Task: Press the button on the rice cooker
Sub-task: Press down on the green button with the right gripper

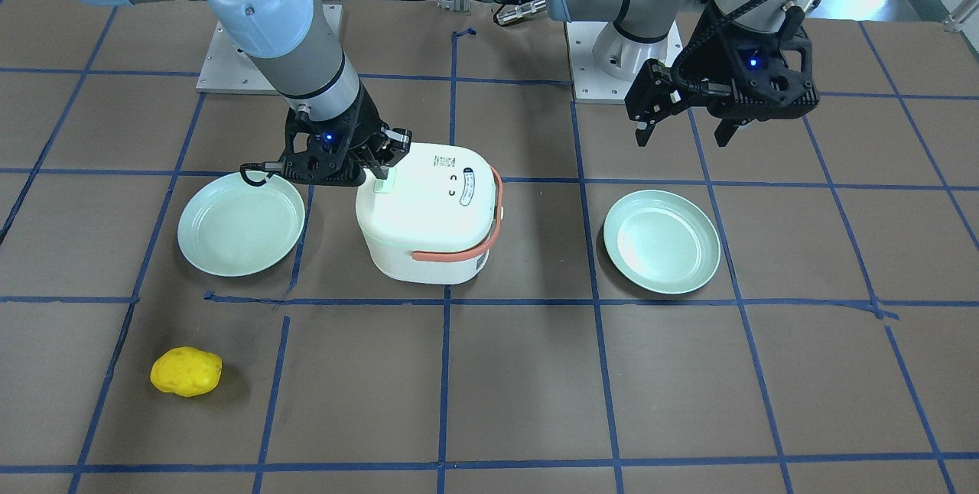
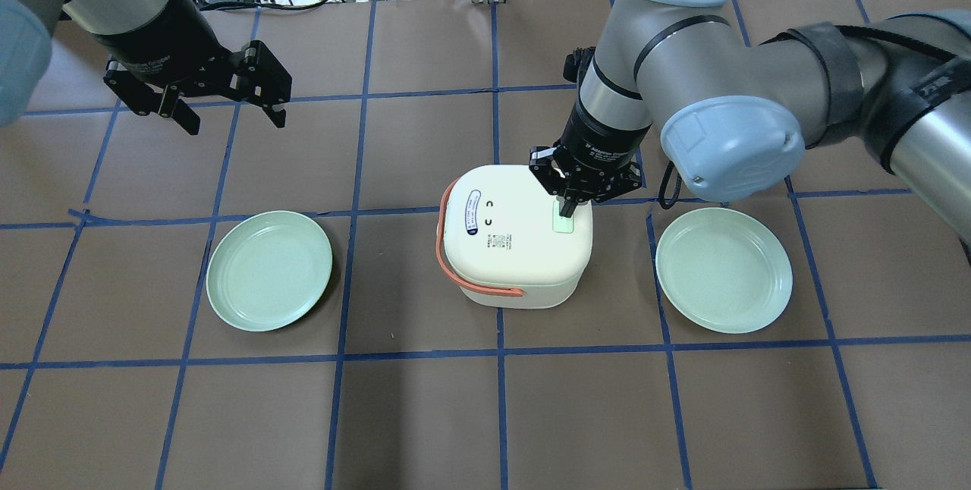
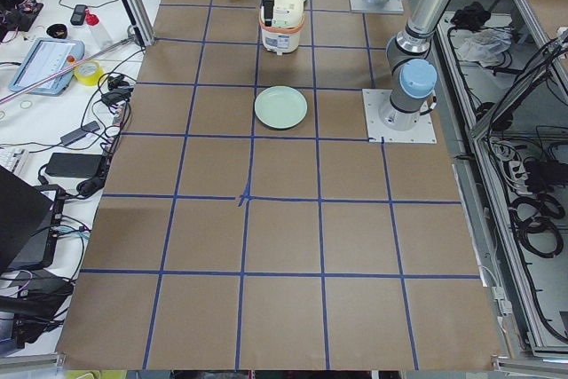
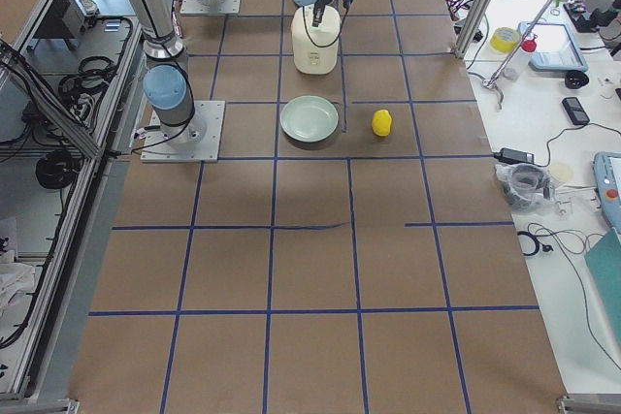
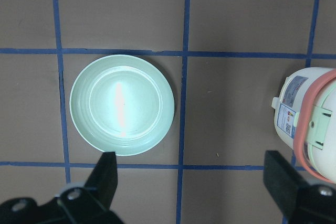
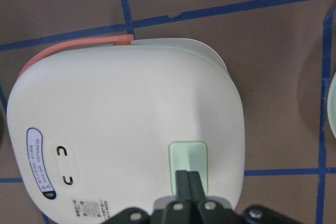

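The rice cooker (image 2: 516, 240) stands upright at the centre of the overhead view on the brown bench (image 2: 425, 414), between two pale green plates (image 2: 269, 270) (image 2: 724, 270). Its lid is nearly square with rounded corners, so it has no clear long axis. The oval label lies toward the frame's left and the salmon handle (image 2: 447, 262) wraps the left and lower edges. The pale green button (image 2: 562, 223) sits near the lid's right edge, its long axis running up and down in that frame. The right gripper (image 2: 565, 208) points straight down, its jaws closed together with the tips on the button. The left gripper (image 2: 234, 123) hangs in the upper left, jaws spread wide and empty. A lumpy yellow object (image 1: 186, 372) lies at the lower left of the front-facing view.
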`<state>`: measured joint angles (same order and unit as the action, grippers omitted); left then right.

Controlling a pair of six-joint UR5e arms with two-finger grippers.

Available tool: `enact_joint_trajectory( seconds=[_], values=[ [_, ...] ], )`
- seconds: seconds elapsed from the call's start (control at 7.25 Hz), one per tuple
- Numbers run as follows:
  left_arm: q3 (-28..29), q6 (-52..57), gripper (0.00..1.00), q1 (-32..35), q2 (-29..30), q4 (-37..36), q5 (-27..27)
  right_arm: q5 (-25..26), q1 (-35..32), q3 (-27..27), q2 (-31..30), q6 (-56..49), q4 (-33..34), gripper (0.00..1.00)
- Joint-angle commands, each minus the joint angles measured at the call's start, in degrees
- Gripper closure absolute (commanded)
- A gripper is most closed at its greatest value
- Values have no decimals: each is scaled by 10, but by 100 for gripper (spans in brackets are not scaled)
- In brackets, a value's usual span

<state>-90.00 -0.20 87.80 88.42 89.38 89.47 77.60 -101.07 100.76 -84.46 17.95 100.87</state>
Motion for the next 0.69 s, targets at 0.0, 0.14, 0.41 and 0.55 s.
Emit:
enact_joint_trajectory(
  seconds=[0.0, 0.14, 0.41, 0.55],
  values=[
    [0, 0, 0, 0, 0, 0, 0, 0, 0, 9, 1, 2, 3, 100],
    [0, 0, 0, 0, 0, 0, 0, -1, 0, 11, 1, 2, 5, 100],
    [0, -1, 0, 0, 0, 0, 0, -1, 0, 11, 5, 2, 7, 100],
    [0, 0, 0, 0, 0, 0, 0, -1, 0, 11, 9, 2, 7, 100]
  ],
)
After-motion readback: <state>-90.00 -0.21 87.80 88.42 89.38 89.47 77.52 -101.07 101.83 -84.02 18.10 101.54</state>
